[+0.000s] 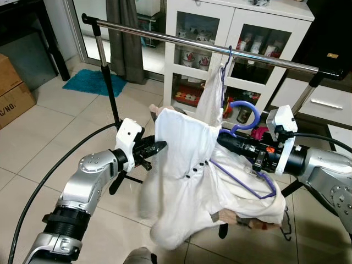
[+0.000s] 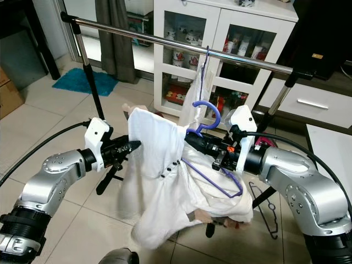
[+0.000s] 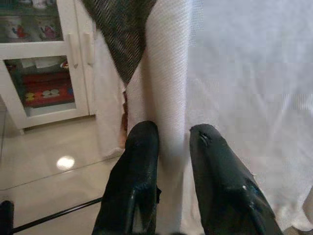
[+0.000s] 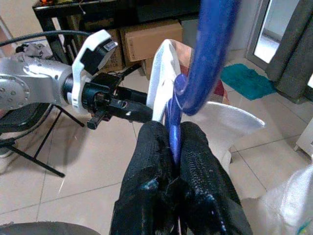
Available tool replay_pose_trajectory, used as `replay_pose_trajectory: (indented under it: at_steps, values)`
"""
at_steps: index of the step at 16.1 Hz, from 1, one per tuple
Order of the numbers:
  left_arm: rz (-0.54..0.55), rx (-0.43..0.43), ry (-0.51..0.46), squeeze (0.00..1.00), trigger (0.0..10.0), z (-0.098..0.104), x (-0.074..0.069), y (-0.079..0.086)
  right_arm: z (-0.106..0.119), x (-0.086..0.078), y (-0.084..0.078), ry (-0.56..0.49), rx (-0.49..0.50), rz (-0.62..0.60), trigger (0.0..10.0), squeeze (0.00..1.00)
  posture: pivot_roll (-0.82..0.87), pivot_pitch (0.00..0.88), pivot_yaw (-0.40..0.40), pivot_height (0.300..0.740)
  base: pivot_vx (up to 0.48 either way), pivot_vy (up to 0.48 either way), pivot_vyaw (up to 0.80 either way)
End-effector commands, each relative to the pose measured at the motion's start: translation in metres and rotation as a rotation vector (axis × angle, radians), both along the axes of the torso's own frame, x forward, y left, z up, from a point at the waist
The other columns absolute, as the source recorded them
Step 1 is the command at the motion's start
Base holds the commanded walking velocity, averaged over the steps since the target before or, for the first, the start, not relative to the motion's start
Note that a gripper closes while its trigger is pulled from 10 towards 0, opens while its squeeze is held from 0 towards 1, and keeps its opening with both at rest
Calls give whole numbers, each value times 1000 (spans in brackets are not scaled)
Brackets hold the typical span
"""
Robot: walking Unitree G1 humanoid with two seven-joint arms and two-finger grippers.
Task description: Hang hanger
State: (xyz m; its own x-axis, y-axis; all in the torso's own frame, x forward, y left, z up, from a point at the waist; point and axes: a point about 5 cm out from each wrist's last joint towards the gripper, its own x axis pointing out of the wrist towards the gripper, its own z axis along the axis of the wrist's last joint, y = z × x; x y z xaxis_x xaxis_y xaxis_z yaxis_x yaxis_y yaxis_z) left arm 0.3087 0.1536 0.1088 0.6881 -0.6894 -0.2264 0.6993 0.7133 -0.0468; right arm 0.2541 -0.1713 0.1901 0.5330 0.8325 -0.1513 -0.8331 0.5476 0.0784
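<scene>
Your right gripper (image 4: 171, 134) clamps the purple hanger (image 1: 245, 124) carrying a white shirt (image 1: 181, 170) below the clothes rail (image 1: 209, 47). Your left gripper (image 3: 171, 139), jaws narrow, has the shirt's edge between its fingers, not yet pinched. Mugs fill the white cabinet (image 1: 190, 49) behind.

The right gripper (image 4: 175, 142) rises from the bottom centre of the frame, its two black fingers (image 4: 146, 161) clamped on the neck of a blue plastic hanger (image 4: 208, 54) whose hook curves to the upper right. Behind it hangs a white cloth garment (image 4: 164, 73). At middle left, the silver left arm's gripper (image 4: 139, 111) reaches the garment's edge. Brown cardboard boxes (image 4: 146, 39) sit at upper centre, a teal mat (image 4: 247, 81) at right on the beige tiled floor (image 4: 88, 161).
</scene>
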Motion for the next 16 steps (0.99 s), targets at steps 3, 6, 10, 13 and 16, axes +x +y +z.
replay_pose_trajectory:
  at_steps: [3, 6, 10, 13, 16]
  values:
    - [-3, -7, -38, 0, 0, 7, 5, -1, 14, 3, -2, -54, 15, -12, 10000, 0, 110, 0, -32, 740, 0, 0, 0]
    - [-1, -21, -48, 0, 0, 8, 4, 0, 14, 5, -3, -54, 15, -26, 10000, 0, 106, 0, -31, 740, 0, 0, 0]
    - [66, -71, -71, 0, 0, 5, 2, 8, 12, 18, -12, -57, -4, -176, 10000, 0, 103, 0, -29, 740, 0, 0, 0]
    - [91, -68, -39, 0, 0, -6, -7, 12, 18, 30, -21, -81, 27, -294, 10000, 0, 105, 0, -32, 740, 0, 0, 0]
    - [119, -30, -13, 0, 0, -17, -11, 16, 23, 35, -24, -102, 51, -336, 10000, 0, 106, 0, -35, 740, 0, 0, 0]
